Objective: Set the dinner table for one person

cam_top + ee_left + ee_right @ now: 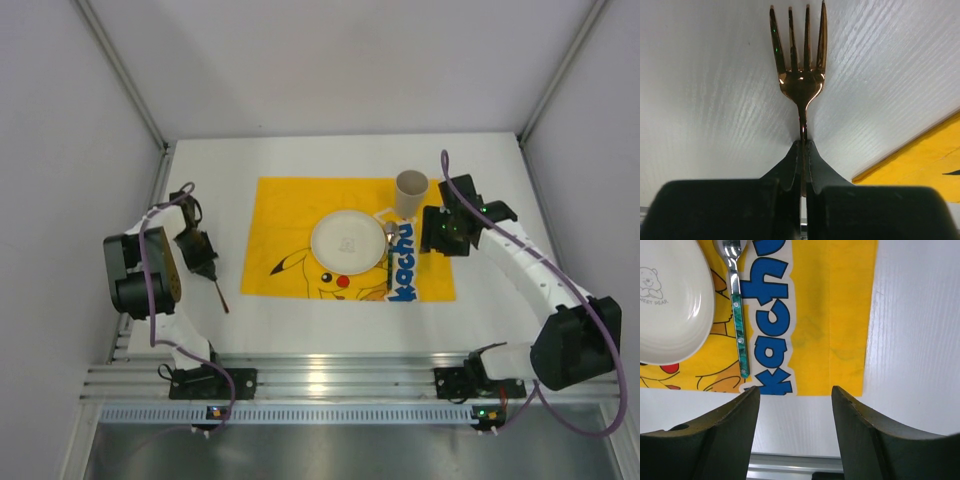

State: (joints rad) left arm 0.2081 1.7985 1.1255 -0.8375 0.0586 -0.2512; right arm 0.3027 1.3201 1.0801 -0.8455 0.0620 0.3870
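one fork [800,82] clenched in left claw [803,146] | right claw [796,396] released, near cup [411,190]

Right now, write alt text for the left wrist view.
The left gripper is shut on the handle of a copper-coloured fork, its four tines pointing away from the camera. Behind it lies the white tabletop, with an edge of the yellow mat at lower right.

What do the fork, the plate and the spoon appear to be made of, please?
Fork: polished metal with a copper-rose finish, judging by mirror-like glints on its tines. Plate: glossy white ceramic or hard plastic; its soft highlights leave it open. Spoon: shiny steel bowl and a green marbled handle with rivets, probably plastic.
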